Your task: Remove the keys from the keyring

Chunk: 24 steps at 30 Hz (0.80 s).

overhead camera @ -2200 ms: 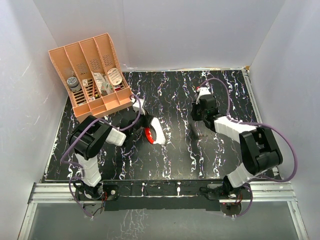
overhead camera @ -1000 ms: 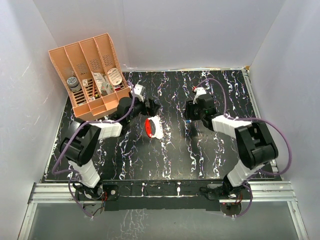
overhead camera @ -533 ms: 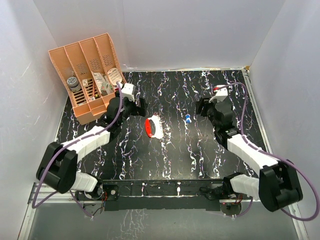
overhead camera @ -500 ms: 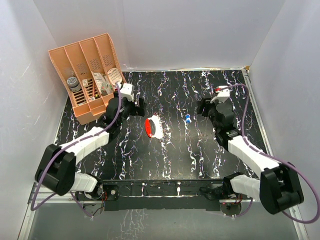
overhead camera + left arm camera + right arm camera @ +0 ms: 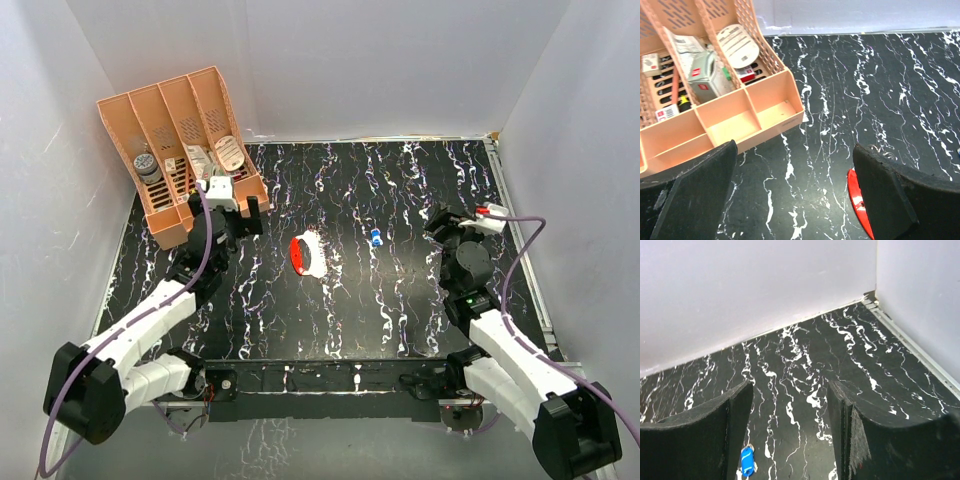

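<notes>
both arms have lifted well above the table. left gripper (image 5: 795, 150) and right gripper (image 5: 790, 386) are spread wide, empty. blue key (image 5: 375, 238) lies right of centre, well apart from the red fob (image 5: 306, 255). separation looks done.

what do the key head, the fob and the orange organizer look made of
Key head: glossy blue plastic, evenly coloured. Fob: red-and-white, probably plastic; too small to confirm. Organizer: matte peach plastic, moulded perforated walls.
</notes>
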Each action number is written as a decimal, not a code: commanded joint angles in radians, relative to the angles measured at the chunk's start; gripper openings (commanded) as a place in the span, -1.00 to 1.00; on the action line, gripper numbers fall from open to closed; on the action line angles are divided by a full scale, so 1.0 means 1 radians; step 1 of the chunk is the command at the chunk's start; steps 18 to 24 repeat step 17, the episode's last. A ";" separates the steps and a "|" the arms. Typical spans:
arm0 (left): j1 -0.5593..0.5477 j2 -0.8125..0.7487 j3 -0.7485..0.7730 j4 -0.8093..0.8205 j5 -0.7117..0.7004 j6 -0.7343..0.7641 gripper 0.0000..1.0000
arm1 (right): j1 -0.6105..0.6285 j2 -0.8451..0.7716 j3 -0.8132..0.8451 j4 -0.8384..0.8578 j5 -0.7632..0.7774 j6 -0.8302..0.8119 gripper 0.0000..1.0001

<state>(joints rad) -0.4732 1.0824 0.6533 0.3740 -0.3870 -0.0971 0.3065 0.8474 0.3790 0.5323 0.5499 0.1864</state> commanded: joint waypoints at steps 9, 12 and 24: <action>-0.001 -0.111 -0.053 0.018 -0.135 0.012 0.97 | -0.001 -0.034 -0.012 0.094 0.107 -0.001 0.20; -0.001 -0.113 -0.051 0.002 -0.168 0.011 0.97 | -0.001 -0.037 -0.015 0.095 0.105 -0.001 0.20; -0.001 -0.135 -0.065 0.022 -0.153 0.016 0.97 | -0.001 -0.033 -0.014 0.095 0.099 -0.001 0.21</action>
